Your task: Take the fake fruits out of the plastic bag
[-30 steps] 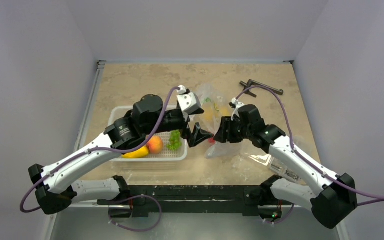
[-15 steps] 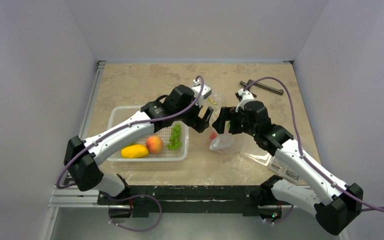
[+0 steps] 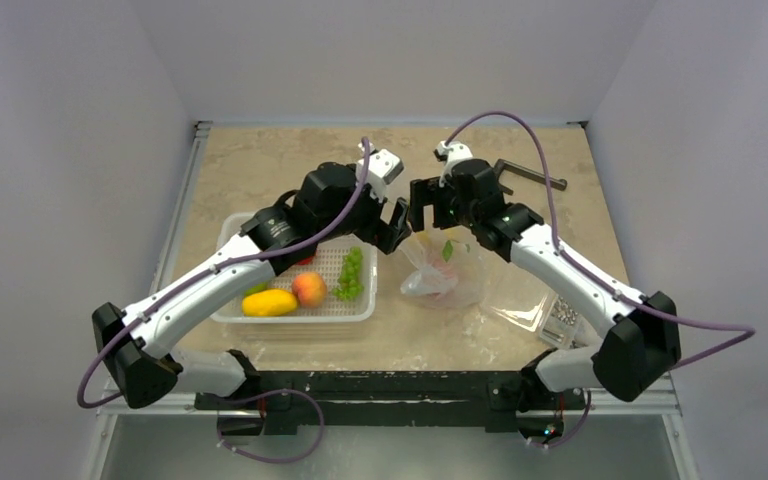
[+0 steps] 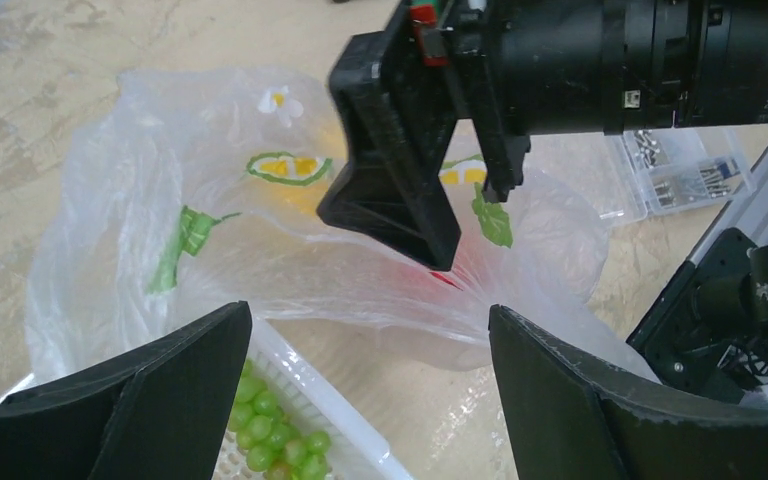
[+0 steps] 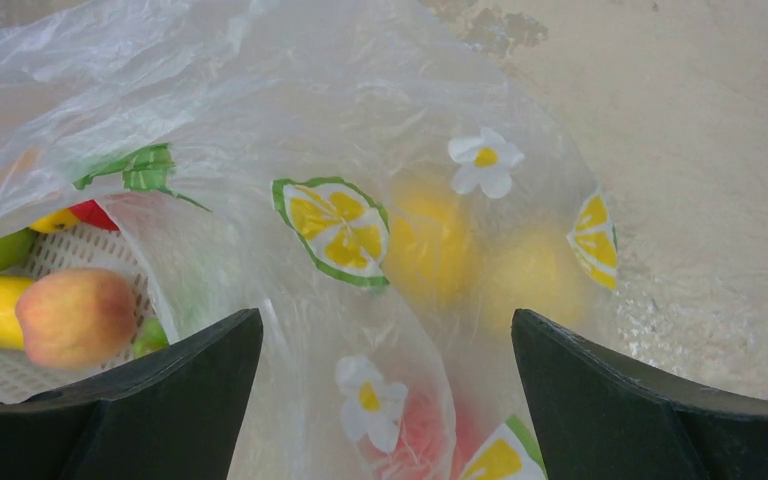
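Note:
The plastic bag (image 3: 442,276), clear film printed with lemon slices and leaves, lies crumpled on the table right of the basket. The yellowish pear-like fruit (image 5: 480,255) and the red apple (image 5: 415,440) show blurred through the film, inside the bag. My left gripper (image 3: 396,222) is open and empty above the bag's left edge; in its own view its jaws (image 4: 370,312) span bag film and the basket corner. My right gripper (image 3: 423,208) is open above the bag's far end, with its jaws (image 5: 388,315) wide over the film. One right finger (image 4: 400,200) hangs just over the bag.
A white mesh basket (image 3: 295,318) left of the bag holds a yellow mango (image 3: 270,302), a peach (image 3: 309,289), green grapes (image 3: 350,272) and a partly hidden red fruit. A clear box of screws (image 3: 565,320) sits at the near right. A dark tool (image 3: 535,177) lies at the far right.
Both grippers have moved toward the far side, the right one also leftward. The bag, bunched between them a second ago, now lies slack on the table.

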`<state>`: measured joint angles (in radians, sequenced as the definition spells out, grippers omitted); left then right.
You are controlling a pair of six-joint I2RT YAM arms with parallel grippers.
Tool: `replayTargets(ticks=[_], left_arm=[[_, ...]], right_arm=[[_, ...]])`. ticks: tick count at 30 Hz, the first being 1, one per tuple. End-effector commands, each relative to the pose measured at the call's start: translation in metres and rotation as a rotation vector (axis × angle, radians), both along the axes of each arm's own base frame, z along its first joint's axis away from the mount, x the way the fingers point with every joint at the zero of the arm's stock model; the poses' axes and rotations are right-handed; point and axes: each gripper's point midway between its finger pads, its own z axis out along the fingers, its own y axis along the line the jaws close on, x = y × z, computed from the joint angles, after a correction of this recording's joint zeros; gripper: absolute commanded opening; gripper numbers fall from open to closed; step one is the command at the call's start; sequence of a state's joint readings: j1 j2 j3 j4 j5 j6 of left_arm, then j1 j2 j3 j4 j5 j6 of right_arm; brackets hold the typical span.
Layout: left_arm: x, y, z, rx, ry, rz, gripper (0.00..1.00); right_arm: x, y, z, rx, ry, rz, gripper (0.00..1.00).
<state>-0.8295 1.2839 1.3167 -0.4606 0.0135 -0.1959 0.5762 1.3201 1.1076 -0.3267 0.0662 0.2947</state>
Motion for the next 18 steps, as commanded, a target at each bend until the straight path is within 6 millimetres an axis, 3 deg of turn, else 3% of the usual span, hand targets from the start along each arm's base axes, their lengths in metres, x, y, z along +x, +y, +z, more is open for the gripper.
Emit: replayTargets(ticks=[1,5,8,10,14,16,18], left_arm=[[0.0,-0.012,-0.008,-0.009,0.046,-0.032,0.88],[0.0,-0.012,-0.006,-0.012,0.053,-0.034,0.88],[0.003,-0.008,-0.004,-0.021,0.053,-0.023,0.88],[0.001,-0.008,-0.004,-0.027,0.062,-0.025,0.87],[-0.011,-0.017,-0.003,-0.119,0.122,-0.052,0.8],[-0.017,-0.024,-0.007,-0.17,0.163,-0.065,0.74],[-0.02,-0.033,-0.015,-0.204,0.215,-0.08,0.69]], right_arm=[[0.011,0.021,0.017,-0.016,-0.075,0.117,0.98],[0.012,0.032,-0.007,-0.05,-0.047,0.184,0.99],[0.024,0.029,-0.011,-0.073,-0.081,0.145,0.97],[0.031,0.027,-0.007,-0.071,-0.096,0.105,0.83],[0.031,0.03,0.012,-0.001,-0.129,0.084,0.36],[0.026,0.033,0.023,0.041,-0.137,0.097,0.22],[0.019,0.039,0.03,0.083,-0.131,0.126,0.16]])
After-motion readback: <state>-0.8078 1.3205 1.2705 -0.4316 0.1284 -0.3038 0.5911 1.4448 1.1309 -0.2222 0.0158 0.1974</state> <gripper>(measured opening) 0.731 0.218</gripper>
